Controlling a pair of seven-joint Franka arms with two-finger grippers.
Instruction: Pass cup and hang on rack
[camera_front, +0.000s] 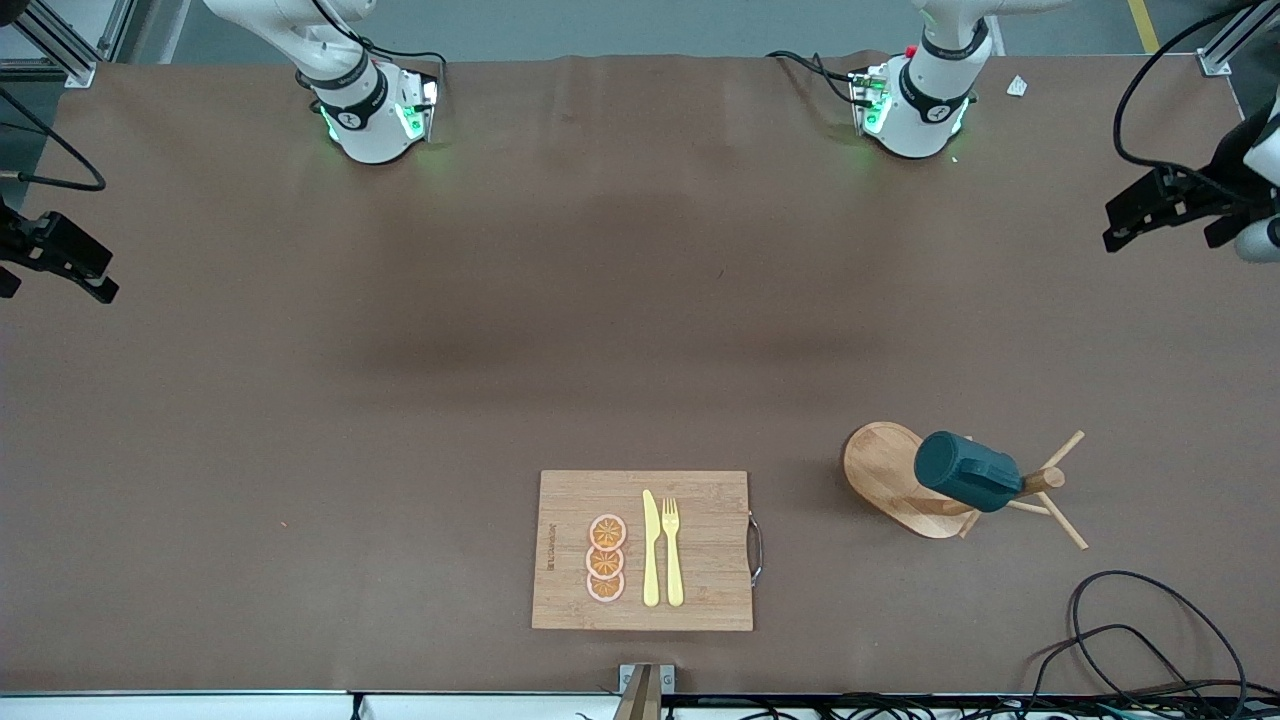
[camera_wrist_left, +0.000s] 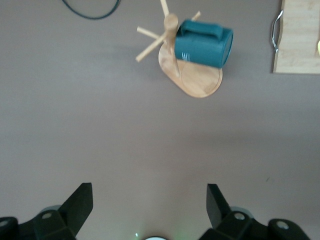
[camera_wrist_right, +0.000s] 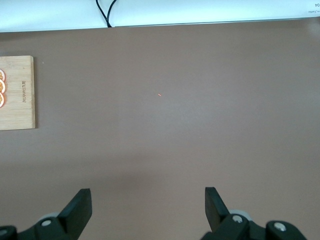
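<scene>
A: Where is the cup (camera_front: 968, 471) found?

B: It is hung on the rack (camera_front: 905, 482), toward the left arm's end of the table, beside the cutting board (camera_front: 643, 550). It is carried by a peg near the top of the post, clear of the oval base; in the left wrist view the handle (camera_wrist_left: 201, 30) is seen close to the post.

A: How is it pointed?

B: Its long axis is laid nearly level, slightly tilted. The closed bottom is turned away from the post and toward the right arm's end of the table; the mouth is faced toward the post and is hidden.

A: How is it expected to handle?

B: It is judged rigid, light enough for one gripper, smooth-glazed and so probably slippery, and breakable if dropped. A hold across the body near the rim, or on the wall with one finger inside, is judged safest; the handle must be left free for the peg.

A: And the grippers?

B: The left gripper (camera_wrist_left: 149, 205) is held over bare table, fingers spread wide, nothing between them. The right gripper (camera_wrist_right: 147, 205) is likewise spread and empty over bare table toward its own end. The right arm is parked, the left is still moving, and the task is judged complete.
</scene>
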